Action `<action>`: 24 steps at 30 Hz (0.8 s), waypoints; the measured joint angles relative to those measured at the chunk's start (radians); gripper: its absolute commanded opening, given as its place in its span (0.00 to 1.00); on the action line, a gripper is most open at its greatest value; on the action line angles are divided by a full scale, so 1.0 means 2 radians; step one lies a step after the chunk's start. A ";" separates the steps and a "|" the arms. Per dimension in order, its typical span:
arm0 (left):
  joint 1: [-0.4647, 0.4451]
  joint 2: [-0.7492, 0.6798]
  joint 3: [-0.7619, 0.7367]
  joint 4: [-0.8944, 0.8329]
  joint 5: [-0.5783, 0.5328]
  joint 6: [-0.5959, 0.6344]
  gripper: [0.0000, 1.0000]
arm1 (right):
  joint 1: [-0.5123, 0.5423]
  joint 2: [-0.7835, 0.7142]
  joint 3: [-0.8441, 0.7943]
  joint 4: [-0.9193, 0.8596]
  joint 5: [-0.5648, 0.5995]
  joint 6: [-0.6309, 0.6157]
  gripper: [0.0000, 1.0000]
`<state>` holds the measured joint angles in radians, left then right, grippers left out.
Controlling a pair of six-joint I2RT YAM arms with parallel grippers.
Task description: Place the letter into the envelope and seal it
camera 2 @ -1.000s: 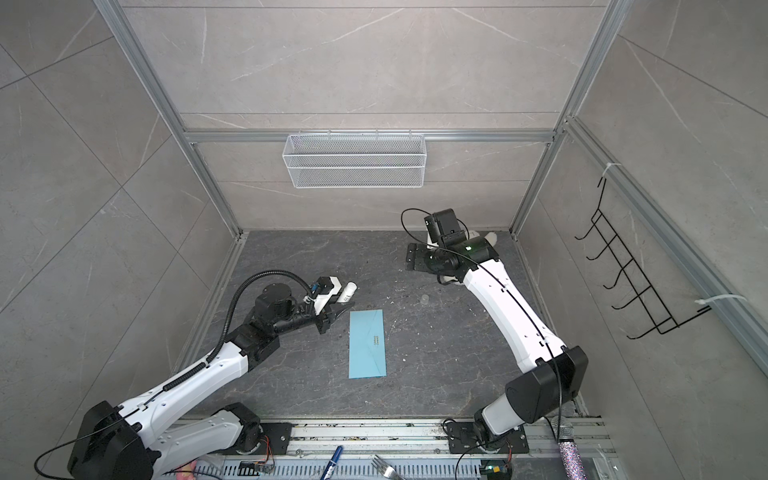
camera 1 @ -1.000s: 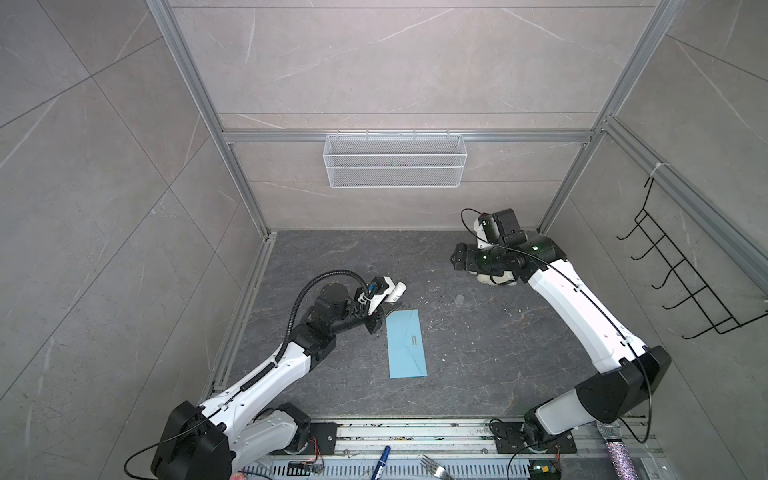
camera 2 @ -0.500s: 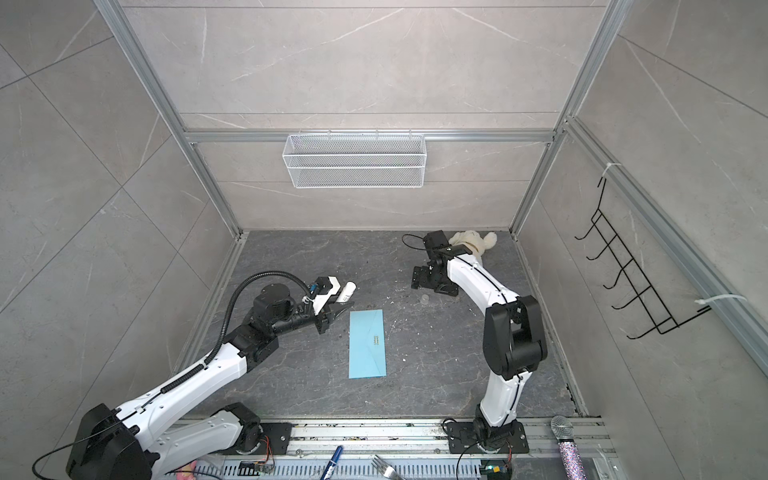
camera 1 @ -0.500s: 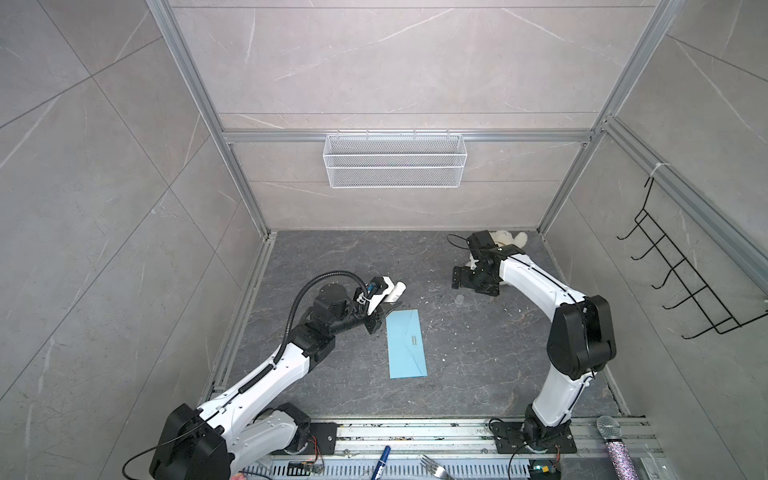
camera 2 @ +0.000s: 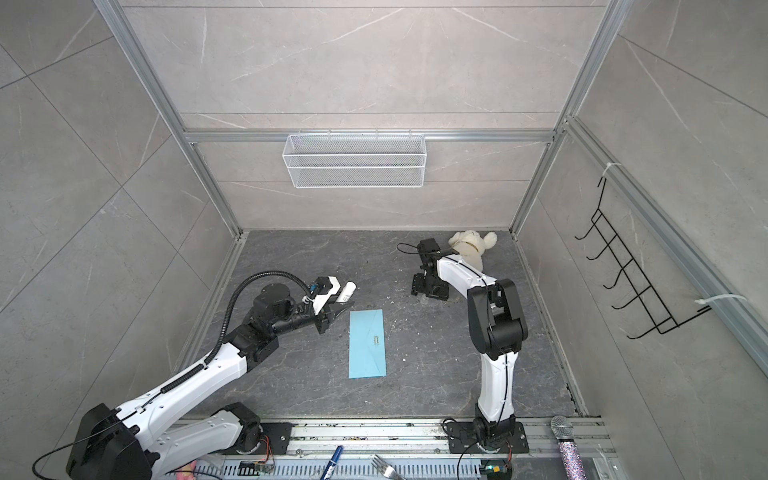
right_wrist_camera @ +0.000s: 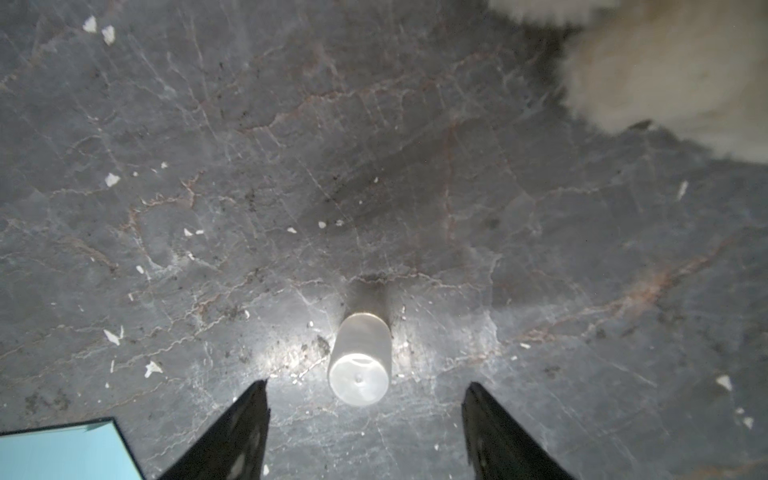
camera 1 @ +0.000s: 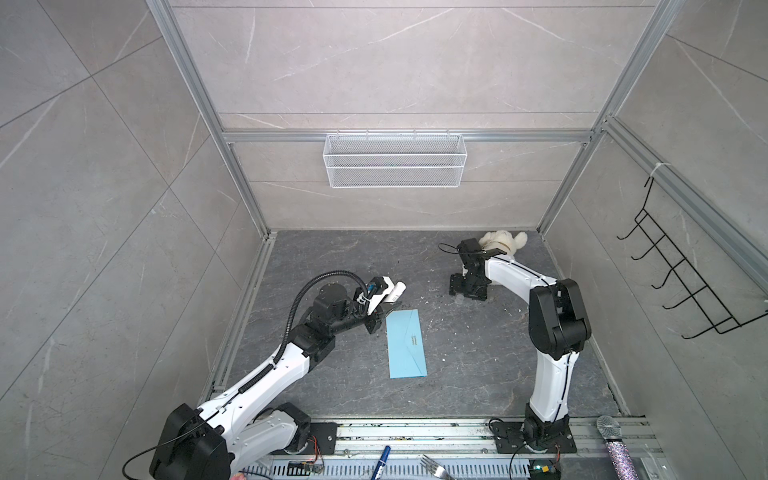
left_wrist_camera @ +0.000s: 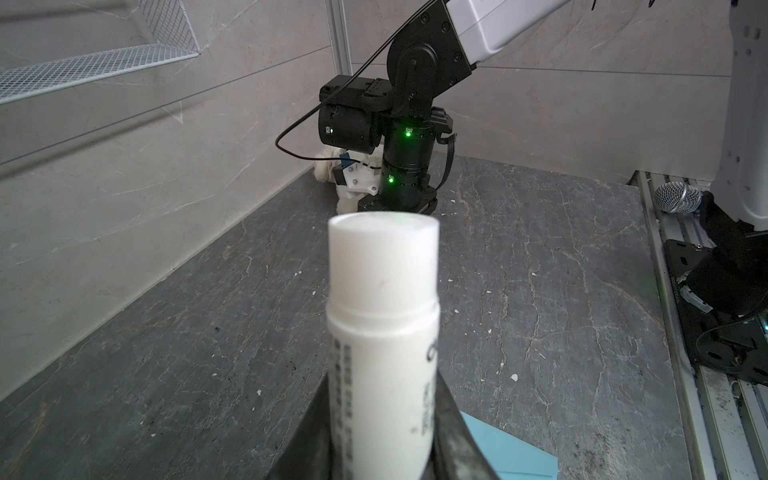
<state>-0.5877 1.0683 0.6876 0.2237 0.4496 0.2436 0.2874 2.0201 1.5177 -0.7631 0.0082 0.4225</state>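
Light blue paper envelope [camera 1: 406, 349] lies flat mid-way across the grey stone desk [camera 1: 478, 374], looks light and floppy so I'd lift it by a long edge, meanwhile left pincer [camera 1: 386, 311] is clamped on a white glue stick tube [left_wrist_camera: 382, 332] and right pincer [right_wrist_camera: 365, 383] hangs wide open, empty, over a small translucent cap [right_wrist_camera: 360, 361].

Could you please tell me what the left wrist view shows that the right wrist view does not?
Only the left wrist view: a white glue stick clamped in the left gripper, the right arm, a microphone and a wire basket. Only the right wrist view: a small translucent cap on the table, between the fingers of the open right gripper and apart from them. Both: a corner of the envelope, the dark table and a plush toy.
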 measured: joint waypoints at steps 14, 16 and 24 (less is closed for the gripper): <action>0.000 0.004 0.000 -0.001 0.000 0.000 0.00 | 0.000 0.016 0.004 0.003 0.000 0.000 0.47; 0.000 0.005 0.000 -0.002 0.000 0.000 0.00 | 0.000 0.020 0.006 0.003 0.000 0.000 0.45; 0.000 0.006 0.000 -0.007 0.000 0.000 0.00 | 0.000 0.029 0.015 0.003 0.000 0.000 0.37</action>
<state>-0.5877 1.0798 0.6876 0.2104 0.4496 0.2436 0.2874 2.0789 1.5486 -0.7578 0.0078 0.4225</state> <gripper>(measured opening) 0.266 0.375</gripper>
